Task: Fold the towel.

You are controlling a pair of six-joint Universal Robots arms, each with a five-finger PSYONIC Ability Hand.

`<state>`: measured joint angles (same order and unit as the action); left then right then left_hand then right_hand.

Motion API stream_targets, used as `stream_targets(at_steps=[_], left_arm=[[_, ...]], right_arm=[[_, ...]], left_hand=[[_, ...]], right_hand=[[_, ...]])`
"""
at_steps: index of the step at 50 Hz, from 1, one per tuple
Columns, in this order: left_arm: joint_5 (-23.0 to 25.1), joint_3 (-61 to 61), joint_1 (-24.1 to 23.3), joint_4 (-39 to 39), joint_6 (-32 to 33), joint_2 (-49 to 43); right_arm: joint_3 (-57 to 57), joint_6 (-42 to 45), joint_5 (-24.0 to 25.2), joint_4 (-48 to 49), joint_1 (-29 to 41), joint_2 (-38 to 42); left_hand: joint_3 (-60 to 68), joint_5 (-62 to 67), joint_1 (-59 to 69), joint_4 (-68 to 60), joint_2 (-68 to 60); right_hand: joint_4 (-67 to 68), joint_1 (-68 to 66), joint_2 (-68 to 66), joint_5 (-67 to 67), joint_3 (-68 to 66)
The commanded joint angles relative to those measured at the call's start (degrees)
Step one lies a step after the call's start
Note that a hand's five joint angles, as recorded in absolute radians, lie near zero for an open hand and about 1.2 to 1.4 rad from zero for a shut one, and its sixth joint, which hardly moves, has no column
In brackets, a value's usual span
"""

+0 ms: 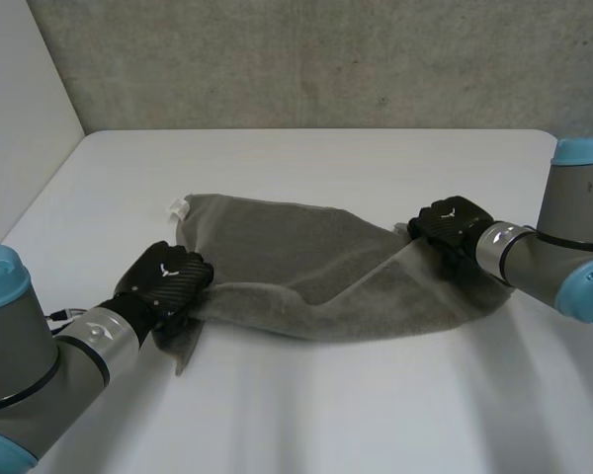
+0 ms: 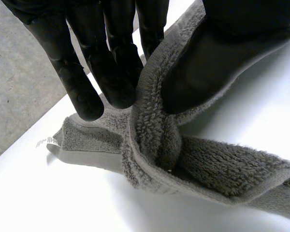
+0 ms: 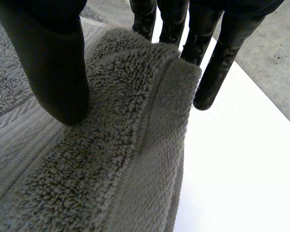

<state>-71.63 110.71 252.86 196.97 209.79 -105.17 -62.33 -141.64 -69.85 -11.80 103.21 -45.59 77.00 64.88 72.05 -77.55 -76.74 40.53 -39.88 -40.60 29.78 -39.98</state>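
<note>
A grey terry-cloth towel (image 1: 306, 267) lies on a plain white table (image 1: 376, 415). The towel is one muted grey-brown shade throughout. In the right wrist view its fluffy loops give way to a flat woven band (image 3: 14, 121) of the same grey, patterned with fine zigzags and ribbed lines. A small white label (image 1: 177, 207) marks the towel corner nearest the table's far left corner. The black left hand (image 1: 166, 281) and black right hand (image 1: 453, 225) have a fine carbon-weave check on their backs, each with a small white mark. The left arm (image 1: 79, 346) and right arm (image 1: 519, 259) are silver-grey with light-blue caps (image 1: 583, 150). The concrete wall (image 1: 326, 59) beyond the table's far edge is speckled grey.
</note>
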Motion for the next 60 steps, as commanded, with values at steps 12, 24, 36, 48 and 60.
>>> stream_targets(at_steps=[12, 24, 36, 48, 60], left_arm=[[0.00, -0.14, -0.09, 0.00, 0.00, -0.92], [0.00, -0.05, 0.00, 0.00, 0.00, -1.36], [-0.78, -1.90, 0.00, 5.09, 0.09, -6.97], [-9.93, -7.61, -0.09, 6.41, -0.26, -12.78], [-12.56, -11.39, -0.18, 6.33, -0.61, -14.98]], right_arm=[[-8.16, -1.62, -0.20, 4.33, 0.94, -5.74], [-11.94, -3.82, -0.03, 5.38, 0.94, -8.64], [-20.38, -11.03, 0.68, 15.49, -0.64, -17.87], [-21.52, -24.91, 1.64, 18.04, -10.56, -23.58], [-23.89, -25.88, 3.40, 17.86, -13.38, -24.38]], left_hand=[[3.00, 5.12, 7.95, -2.45, -3.26], [3.00, 5.12, 7.95, -2.45, -3.26], [-36.62, -34.50, -31.68, 37.17, 36.36], [-50.47, -48.35, -45.52, 51.02, 50.21], [-49.97, -47.85, -45.02, 50.52, 49.70]], right_hand=[[-6.06, 5.41, 6.13, -5.31, 5.51], [9.08, -9.74, -9.01, 9.83, -9.63], [39.47, -40.12, -39.40, 40.22, -40.02], [39.47, -40.12, -39.40, 40.22, -40.02], [39.47, -40.12, -39.40, 40.22, -40.02]])
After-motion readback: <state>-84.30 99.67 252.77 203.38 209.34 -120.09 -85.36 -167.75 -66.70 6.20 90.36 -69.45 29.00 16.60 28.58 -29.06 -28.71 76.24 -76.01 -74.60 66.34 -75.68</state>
